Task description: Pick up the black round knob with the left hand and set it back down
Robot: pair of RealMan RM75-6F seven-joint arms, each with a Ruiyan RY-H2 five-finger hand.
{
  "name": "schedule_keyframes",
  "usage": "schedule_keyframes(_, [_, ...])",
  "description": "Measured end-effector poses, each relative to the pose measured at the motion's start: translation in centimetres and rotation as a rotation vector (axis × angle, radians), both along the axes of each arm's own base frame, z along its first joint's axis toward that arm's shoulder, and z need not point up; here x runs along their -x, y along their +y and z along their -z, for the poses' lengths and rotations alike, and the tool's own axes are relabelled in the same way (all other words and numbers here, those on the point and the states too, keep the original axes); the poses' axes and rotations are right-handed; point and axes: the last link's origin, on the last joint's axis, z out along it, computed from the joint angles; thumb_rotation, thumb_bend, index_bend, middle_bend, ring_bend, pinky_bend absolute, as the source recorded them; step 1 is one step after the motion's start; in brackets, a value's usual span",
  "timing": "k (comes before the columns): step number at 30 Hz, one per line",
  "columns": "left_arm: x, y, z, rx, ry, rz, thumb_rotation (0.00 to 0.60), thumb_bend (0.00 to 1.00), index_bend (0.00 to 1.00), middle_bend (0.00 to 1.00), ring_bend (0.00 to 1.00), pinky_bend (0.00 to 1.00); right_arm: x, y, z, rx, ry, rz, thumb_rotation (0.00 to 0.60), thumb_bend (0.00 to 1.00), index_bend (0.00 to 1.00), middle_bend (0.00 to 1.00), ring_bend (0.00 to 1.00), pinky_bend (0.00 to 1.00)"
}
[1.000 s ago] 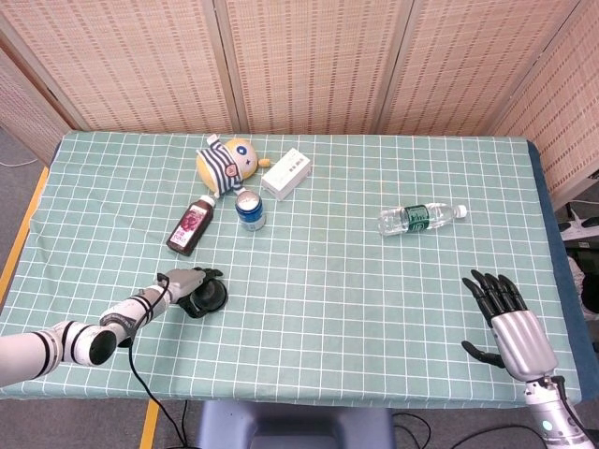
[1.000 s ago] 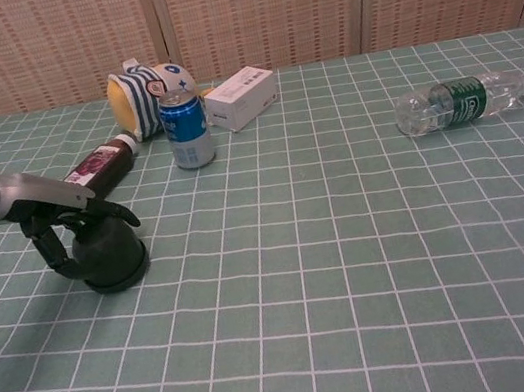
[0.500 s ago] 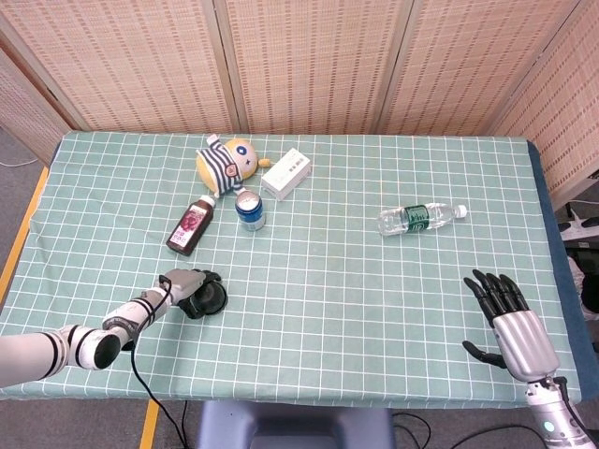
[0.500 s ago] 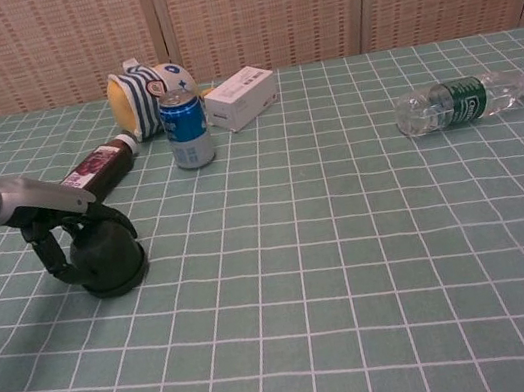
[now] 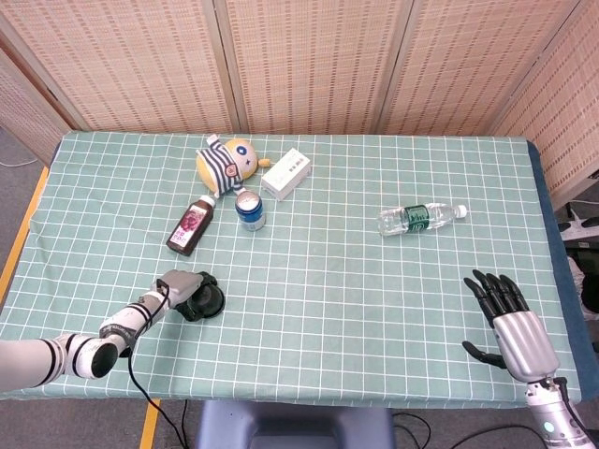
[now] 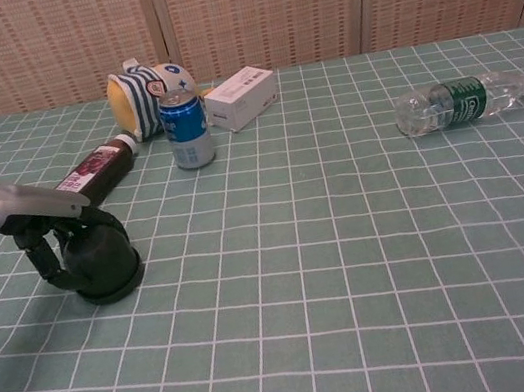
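One hand, the left hand [image 6: 47,244], grasps the black round knob [image 6: 101,260] near the table's [image 5: 374,309] front left corner; it should lift straight up, then lower gently. The right hand [image 5: 510,323] rests released.

White-and-silver arms with black bands; right robot hand [image 5: 510,325] silver-backed with black fingers

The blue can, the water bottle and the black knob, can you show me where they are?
blue can [image 6: 187,131], chest view, on its blue side wall.
water bottle [image 6: 457,102], chest view, on its green label.
black round knob [image 6: 103,261], chest view, on its front, beside the left hand [image 6: 40,235].
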Motion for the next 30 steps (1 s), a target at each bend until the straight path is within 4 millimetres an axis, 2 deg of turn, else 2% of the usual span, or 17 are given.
schedule_keyframes(11, [-0.2, -0.5, -0.8, -0.028, -0.022, 0.02, 0.6, 0.42, 0.86, 0.83, 0.57, 0.43, -0.1, 0.1, 0.1, -0.007, -0.005, -0.002, 0.6, 0.1, 0.0, 0.0, 0.0, 0.0])
schedule_keyframes(23, [-0.4, -0.5, -1.7, -0.082, -0.11, -0.001, 0.6, 0.43, 0.88, 0.85, 0.59, 0.46, 0.0, 0.1, 0.0, -0.009, -0.007, 0.0, 0.6, 0.1, 0.0, 0.0, 0.0, 0.0])
schedule_keyframes(26, [-0.8, -0.4, -2.2, -0.123, -0.188, -0.022, 0.6, 0.43, 0.88, 0.85, 0.59, 0.44, 0.0, 0.0, 0.1, -0.011, -0.007, 0.001, 0.6, 0.1, 0.0, 0.0, 0.0, 0.0])
schedule_keyframes(30, [-1.5, -0.1, -3.0, -0.206, -0.382, -0.086, 0.6, 0.43, 0.88, 0.85, 0.57, 0.41, 0.0, 0.0, 0.1, -0.011, -0.007, 0.001, 0.6, 0.1, 0.0, 0.0, 0.0, 0.0])
